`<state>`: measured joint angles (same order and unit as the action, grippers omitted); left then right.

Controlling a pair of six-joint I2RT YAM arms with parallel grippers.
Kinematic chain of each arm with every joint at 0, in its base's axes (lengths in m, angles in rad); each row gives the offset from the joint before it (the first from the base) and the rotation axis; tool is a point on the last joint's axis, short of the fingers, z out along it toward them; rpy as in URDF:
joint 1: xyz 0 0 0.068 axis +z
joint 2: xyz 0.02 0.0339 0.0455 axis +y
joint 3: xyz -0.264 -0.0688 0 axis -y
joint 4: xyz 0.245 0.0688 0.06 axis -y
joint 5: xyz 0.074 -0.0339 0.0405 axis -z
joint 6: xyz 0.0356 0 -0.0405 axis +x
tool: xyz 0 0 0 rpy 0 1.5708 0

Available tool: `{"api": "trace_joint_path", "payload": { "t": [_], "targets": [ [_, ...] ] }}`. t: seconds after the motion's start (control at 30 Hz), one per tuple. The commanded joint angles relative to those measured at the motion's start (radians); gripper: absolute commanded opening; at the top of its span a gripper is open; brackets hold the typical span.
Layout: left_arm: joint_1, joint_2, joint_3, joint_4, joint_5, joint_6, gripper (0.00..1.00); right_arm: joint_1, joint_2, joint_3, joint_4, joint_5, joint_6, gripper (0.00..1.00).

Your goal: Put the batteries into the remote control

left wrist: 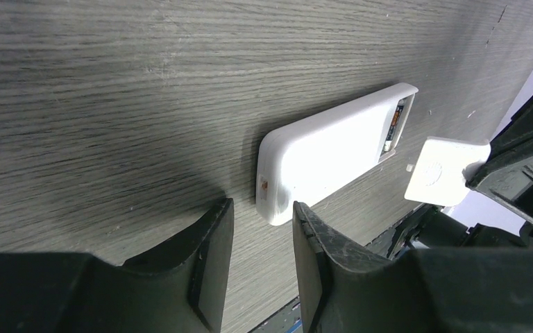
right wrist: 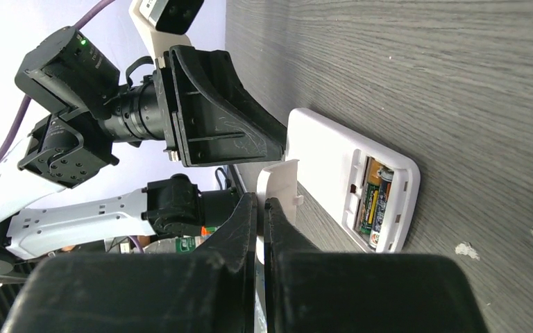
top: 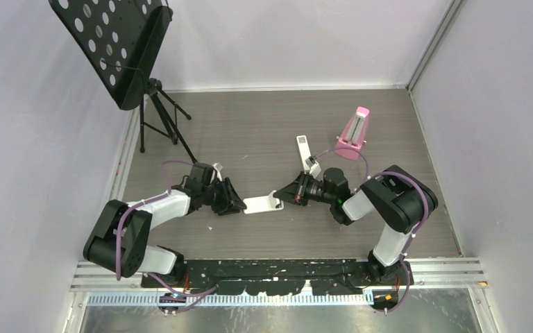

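The remote control (right wrist: 326, 159) lies back-up on the tabletop (right wrist: 423, 69), between my two grippers. Its battery compartment is open at the end facing my right arm. Two batteries (right wrist: 376, 198) sit side by side in the compartment, labels showing. I judge loading to be done as far as these cells go. I cannot tell whether further slots exist.

The battery cover (right wrist: 277, 184) is off the remote control. My right gripper (right wrist: 259, 208) is clenched on it and holds it just beside the open end. Remaining step, by my judgement: seat the cover over the compartment.

My left gripper (left wrist: 260, 211) is released. Its jaws stand apart at the closed end of the remote control, with nothing between them.

View differences:
- The right wrist view shows the compartment interior.
- The left wrist view shows only a sliver of the cells.
- Only the top view shows the longer slim remote (top: 305, 149), the pink metronome (top: 353, 133) and the music stand (top: 114, 48). The cells are too small to see there.
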<state>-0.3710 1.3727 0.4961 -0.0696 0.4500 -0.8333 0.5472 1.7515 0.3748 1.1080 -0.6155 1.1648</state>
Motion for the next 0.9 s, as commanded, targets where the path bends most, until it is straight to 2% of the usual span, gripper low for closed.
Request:
{"api": "trace_joint_path", "payload": {
  "t": [0.0,0.53,0.87],
  "targets": [
    [0.000,0.013,0.029,-0.025,0.007,0.025,0.39,-0.011,0.011,0.010,0.066,0.007,-0.029,0.01],
    [-0.001,0.042,0.039,-0.017,0.016,0.023,0.39,-0.021,0.077,0.018,0.034,0.025,-0.071,0.00],
    [-0.001,0.052,0.036,-0.006,0.036,0.015,0.39,-0.021,0.153,0.008,0.142,0.043,-0.033,0.01]
  ]
}}
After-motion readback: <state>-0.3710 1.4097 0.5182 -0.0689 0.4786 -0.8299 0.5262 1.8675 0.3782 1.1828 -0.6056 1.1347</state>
